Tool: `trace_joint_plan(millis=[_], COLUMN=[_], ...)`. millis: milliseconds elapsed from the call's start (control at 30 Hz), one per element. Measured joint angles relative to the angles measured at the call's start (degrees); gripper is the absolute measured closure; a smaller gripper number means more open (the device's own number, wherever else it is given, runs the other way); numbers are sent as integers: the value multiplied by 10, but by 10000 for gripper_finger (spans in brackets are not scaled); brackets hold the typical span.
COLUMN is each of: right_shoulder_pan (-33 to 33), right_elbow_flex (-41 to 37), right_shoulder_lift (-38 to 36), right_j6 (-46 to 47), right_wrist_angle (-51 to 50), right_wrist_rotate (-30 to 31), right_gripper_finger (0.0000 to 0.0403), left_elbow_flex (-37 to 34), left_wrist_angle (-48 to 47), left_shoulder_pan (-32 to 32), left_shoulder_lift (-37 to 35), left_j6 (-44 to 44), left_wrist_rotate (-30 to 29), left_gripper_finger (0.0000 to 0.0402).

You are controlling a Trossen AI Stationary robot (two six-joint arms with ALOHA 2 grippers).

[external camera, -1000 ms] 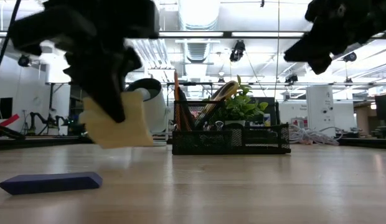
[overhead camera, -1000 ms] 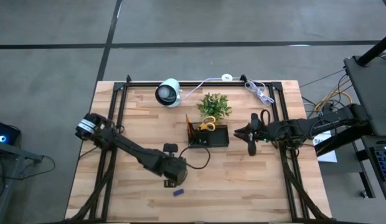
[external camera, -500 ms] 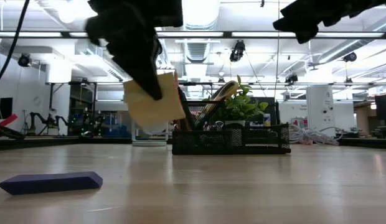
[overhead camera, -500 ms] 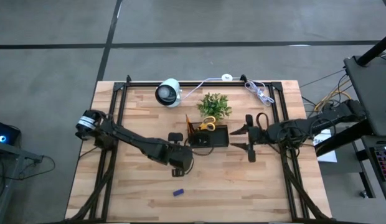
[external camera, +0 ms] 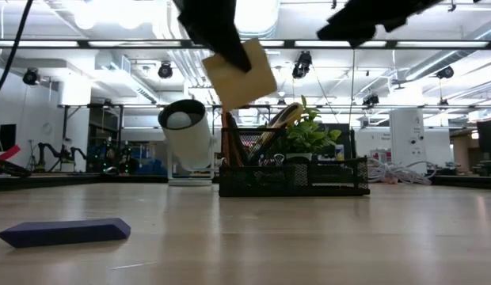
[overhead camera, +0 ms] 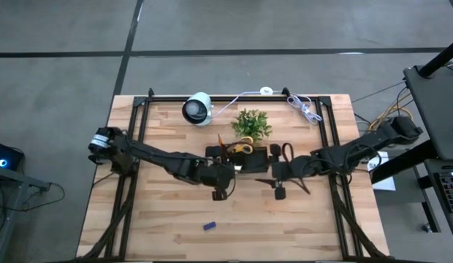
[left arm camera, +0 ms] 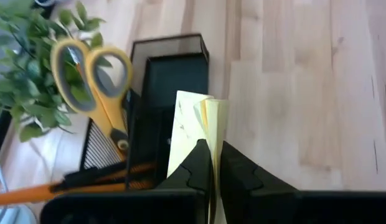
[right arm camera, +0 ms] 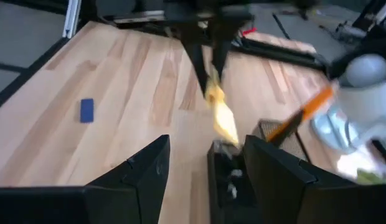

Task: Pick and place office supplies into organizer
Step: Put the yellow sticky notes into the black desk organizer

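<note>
My left gripper (overhead camera: pixel 225 174) is shut on the yellow sticky-note pad (external camera: pixel 239 71), held high just above the left end of the black mesh organizer (external camera: pixel 293 176). The organizer (overhead camera: pixel 248 158) holds yellow-handled scissors (left arm camera: pixel 93 81) and an orange pencil (left arm camera: pixel 87 186). My right gripper (overhead camera: pixel 274 183) is open and empty, just near-right of the organizer; its wrist view looks at the pad (right arm camera: pixel 221 115). A small blue block (overhead camera: pixel 208 226) lies flat on the table near the front. My left gripper pinches one edge of the pad (left arm camera: pixel 208 134) between its two fingers (left arm camera: pixel 196 165). The fingers slant down from above. The pad sticks out past the fingertips, tilted, its sheets fanning slightly apart, lifted clear of table and organizer.
A white desk lamp (overhead camera: pixel 197 108) and a green potted plant (overhead camera: pixel 252 123) stand behind the organizer. Black frame rails (overhead camera: pixel 139 131) run along the table's left, right and far sides. A white cable (overhead camera: pixel 305 109) lies at the far right. Bare wood (overhead camera: pixel 285 226) lies at the front right.
My left gripper has risen and carried the pad from near the blue block toward the table's far edge and right, up over the organizer's left end. My right gripper has moved toward the table's left and near edge, closer to the organizer.
</note>
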Motion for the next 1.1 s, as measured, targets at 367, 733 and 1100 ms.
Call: trace_joint_plan(millis=[367,733,1100], right_shoulder_pan=[0,0,-3], right_elbow_flex=[69,107,110], right_shoulder_lift=[94,128,129], right_j6=[-83,-125,-135], right_wrist_angle=[-22,-37,-34], right_wrist_rotate=[3,65,92], right_gripper_finger=[209,209,224], left_elbow_flex=[38,38,39], left_wrist_angle=[-1,18,37], left_shoulder_pan=[3,3,1], left_shoulder_lift=[0,1,1], left_j6=[31,31,43], left_wrist_rotate=[0,5,11], left_gripper_finger=[401,401,401])
